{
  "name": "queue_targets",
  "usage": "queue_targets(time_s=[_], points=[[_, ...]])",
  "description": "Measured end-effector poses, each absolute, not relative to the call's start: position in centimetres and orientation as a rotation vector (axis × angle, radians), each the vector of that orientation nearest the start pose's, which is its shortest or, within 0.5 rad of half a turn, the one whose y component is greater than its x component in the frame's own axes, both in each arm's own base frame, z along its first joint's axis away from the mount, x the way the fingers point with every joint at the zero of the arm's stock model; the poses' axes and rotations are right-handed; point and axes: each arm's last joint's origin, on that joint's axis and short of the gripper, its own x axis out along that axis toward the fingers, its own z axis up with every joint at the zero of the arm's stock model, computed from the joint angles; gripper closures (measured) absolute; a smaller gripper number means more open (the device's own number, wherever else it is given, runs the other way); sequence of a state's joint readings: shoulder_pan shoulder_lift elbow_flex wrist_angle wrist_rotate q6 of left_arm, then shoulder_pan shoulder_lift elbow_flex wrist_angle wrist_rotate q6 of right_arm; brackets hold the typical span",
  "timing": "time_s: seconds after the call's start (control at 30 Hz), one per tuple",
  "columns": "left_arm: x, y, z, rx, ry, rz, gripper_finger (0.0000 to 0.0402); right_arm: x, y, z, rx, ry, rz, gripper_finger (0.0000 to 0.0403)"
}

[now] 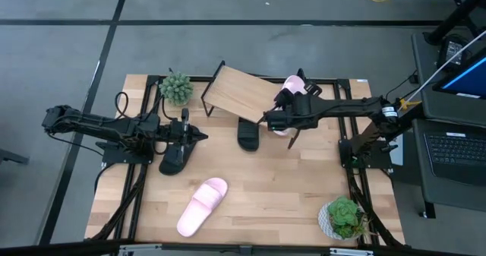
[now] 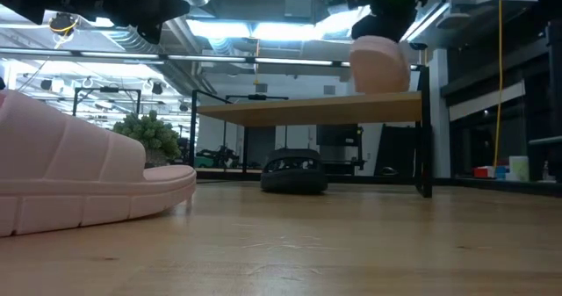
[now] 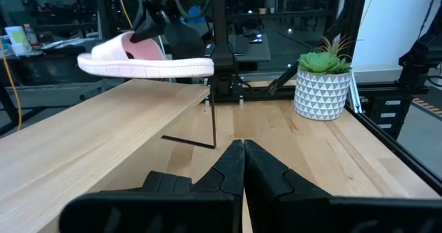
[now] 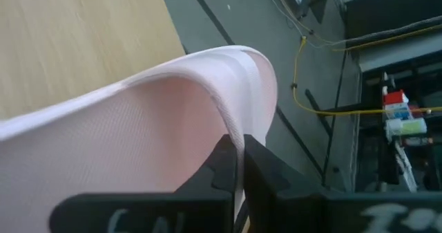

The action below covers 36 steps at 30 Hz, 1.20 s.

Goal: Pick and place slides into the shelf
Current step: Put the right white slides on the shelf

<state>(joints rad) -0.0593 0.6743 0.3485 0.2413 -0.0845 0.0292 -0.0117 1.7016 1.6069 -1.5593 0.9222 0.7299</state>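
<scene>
My right gripper (image 1: 288, 104) is shut on a pale pink slide (image 1: 293, 87), held over the right end of the slanted shelf (image 1: 239, 93). In the low view this slide (image 2: 379, 63) hangs just above the board (image 2: 307, 110). One black slide (image 1: 248, 133) lies on the table under the shelf's front edge. A second black slide (image 1: 175, 159) lies beside my left gripper (image 1: 200, 137), which is shut and empty. The other pink slide (image 1: 202, 205) rests sole down near the table's near edge. My right gripper (image 4: 238, 146) pinches the pink slide between its two fingers by the edge of its wide strap (image 4: 231, 122). The fingers come at a slant from the right, more sideways than down. The slide (image 3: 145, 57) is lifted clear of the shelf, its sole roughly level.
A small green plant (image 1: 176, 87) stands at the shelf's left end. A potted succulent (image 1: 342, 216) sits at the near right corner. Thin black shelf legs (image 3: 213, 122) rise from the table. Bare tabletop (image 1: 281, 195) lies in the middle near part.
</scene>
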Motion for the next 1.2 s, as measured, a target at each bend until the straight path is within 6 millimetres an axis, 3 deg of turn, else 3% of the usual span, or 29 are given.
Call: queue_targets(time_s=[0.4, 1.2], points=[[16.1, -0.7, 23.9, 0.035, 0.085, 0.024, 0.0401, 29.3, -2.7, 29.4, -0.252, 1.220, -1.153, 0.0390], [16.1, -0.7, 23.9, 0.035, 0.085, 0.024, 0.0401, 29.7, -2.8, 29.3, -0.362, 1.286, -1.051, 0.0390]])
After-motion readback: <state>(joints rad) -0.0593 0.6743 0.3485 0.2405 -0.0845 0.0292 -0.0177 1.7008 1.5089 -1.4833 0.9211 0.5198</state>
